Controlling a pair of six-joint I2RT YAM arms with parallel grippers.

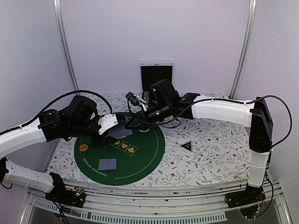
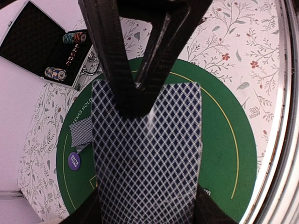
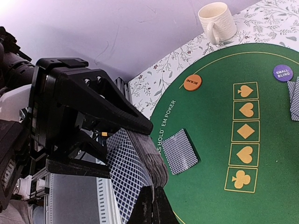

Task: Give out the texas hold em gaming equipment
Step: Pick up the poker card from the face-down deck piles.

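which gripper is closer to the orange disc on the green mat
Left. The left gripper, holding the deck, hangs just right of the orange disc; the right gripper sits farther right, right by the deck.

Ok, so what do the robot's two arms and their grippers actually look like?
The left arm and right arm both have white shell links joined by chunky black joint housings. Thin black cables loop loosely along each. The left gripper has a white body, and its fingers are plain black. The right gripper has slim, plain black fingers.
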